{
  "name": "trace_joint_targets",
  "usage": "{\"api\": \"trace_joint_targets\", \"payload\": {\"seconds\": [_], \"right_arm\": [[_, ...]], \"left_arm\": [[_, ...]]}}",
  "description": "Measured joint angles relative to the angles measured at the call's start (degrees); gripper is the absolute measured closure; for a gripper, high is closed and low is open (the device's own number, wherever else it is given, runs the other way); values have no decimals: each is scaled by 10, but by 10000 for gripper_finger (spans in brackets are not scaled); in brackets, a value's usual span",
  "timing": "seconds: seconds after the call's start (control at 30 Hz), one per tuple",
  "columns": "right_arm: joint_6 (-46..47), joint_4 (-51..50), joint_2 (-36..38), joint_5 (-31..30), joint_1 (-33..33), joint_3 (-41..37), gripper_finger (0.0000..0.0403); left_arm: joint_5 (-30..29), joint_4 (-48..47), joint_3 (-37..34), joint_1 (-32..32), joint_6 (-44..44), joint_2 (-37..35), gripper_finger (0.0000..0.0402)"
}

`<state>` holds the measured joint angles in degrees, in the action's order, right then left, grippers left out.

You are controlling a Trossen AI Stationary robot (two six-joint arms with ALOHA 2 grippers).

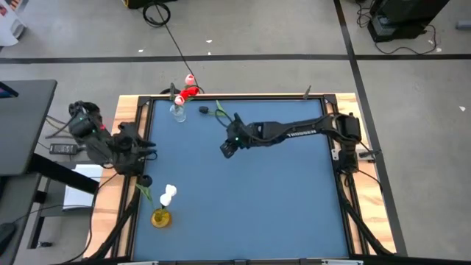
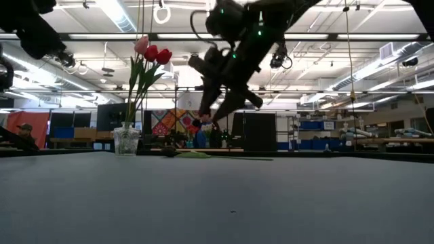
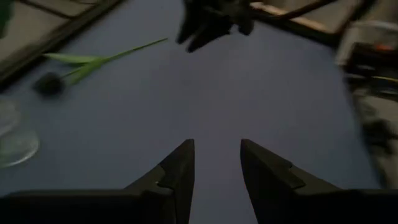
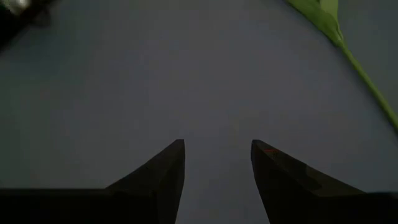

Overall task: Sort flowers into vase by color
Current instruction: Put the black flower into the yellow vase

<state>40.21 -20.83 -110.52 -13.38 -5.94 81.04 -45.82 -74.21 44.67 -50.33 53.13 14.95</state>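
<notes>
**Tulips and their vases**

Red and pink artificial tulips point(image 2: 150, 54) stand upright in a clear glass vase point(image 2: 126, 141) at the table's far edge. White tulips point(image 1: 169, 194) sit in a yellow vase point(image 1: 160, 218) near the left front. One dark-headed tulip point(image 1: 204, 110) lies flat beside the clear vase.

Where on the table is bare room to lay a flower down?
The mat's right half, below the right gripper, is bare. Crowded: the far left corner with the clear vase and dark tulip, and the yellow vase.
</notes>
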Motion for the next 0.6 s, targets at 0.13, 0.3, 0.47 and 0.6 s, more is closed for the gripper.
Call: {"api": "trace_joint_targets", "payload": {"seconds": [0.13, 0.3, 0.47, 0.6], "right_arm": [[-45, 6, 0, 51, -37, -12, 211], [-93, 5, 0, 91, -76, -14, 211], [-122, 3, -6, 92, -111, -13, 214], [-132, -7, -28, 129, -136, -13, 219]], "left_arm": [[-15, -9, -19, 0, 53, 25, 267], [-30, 3, -18, 1, 136, 48, 267], [-77, 31, -18, 1, 172, 85, 267], [-100, 74, -19, 12, 186, 120, 267]]}}
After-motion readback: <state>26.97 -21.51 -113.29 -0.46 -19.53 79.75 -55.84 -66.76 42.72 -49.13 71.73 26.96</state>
